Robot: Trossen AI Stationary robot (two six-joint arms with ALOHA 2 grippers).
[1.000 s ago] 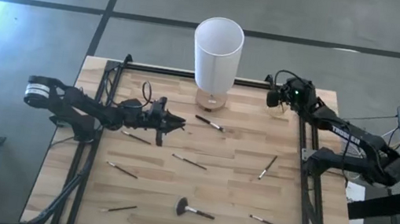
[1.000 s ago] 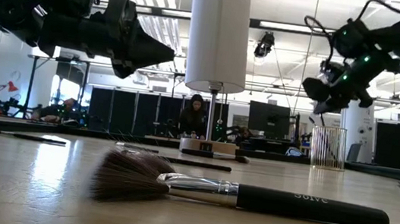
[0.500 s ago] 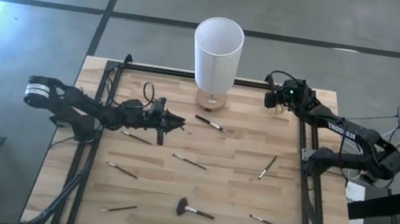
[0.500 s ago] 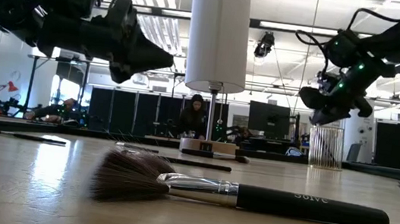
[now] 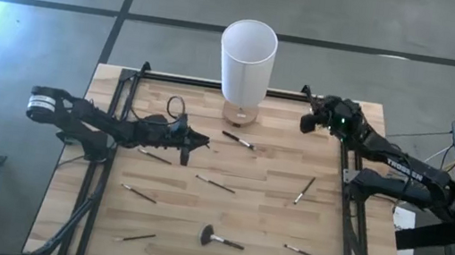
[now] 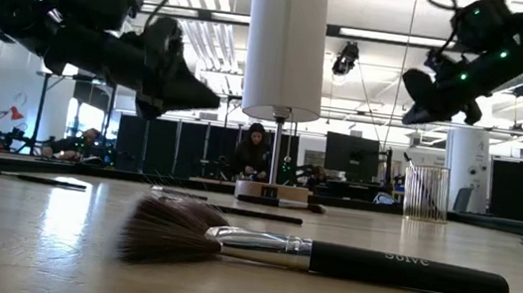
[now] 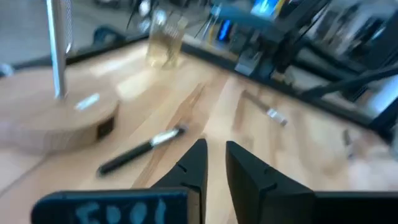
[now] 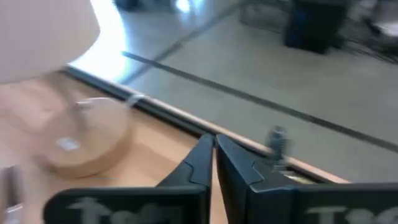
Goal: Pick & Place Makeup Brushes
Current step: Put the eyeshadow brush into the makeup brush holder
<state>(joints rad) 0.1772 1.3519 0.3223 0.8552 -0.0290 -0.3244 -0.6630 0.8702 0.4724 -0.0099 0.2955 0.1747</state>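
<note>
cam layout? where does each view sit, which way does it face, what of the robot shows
High: overhead, straight down on the table; both arms show.
Low: tabletop height, level across into the room; fan brush up front, both hands overhead.
Left wrist: past left hand toward the lamp base and a brush.
Right wrist: past right hand at the table's back edge, floor beyond.
Shared: the white lamp appears in high and low.

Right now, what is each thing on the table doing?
Fluffy black-headed makeup brush: lying flat on the wooden table, untouched.
White-shaded lamp: standing upright.
Gold wire holder: upright.
Left gripper: fingers slightly apart, empty, above the table.
Right gripper: shut, empty, raised.
</note>
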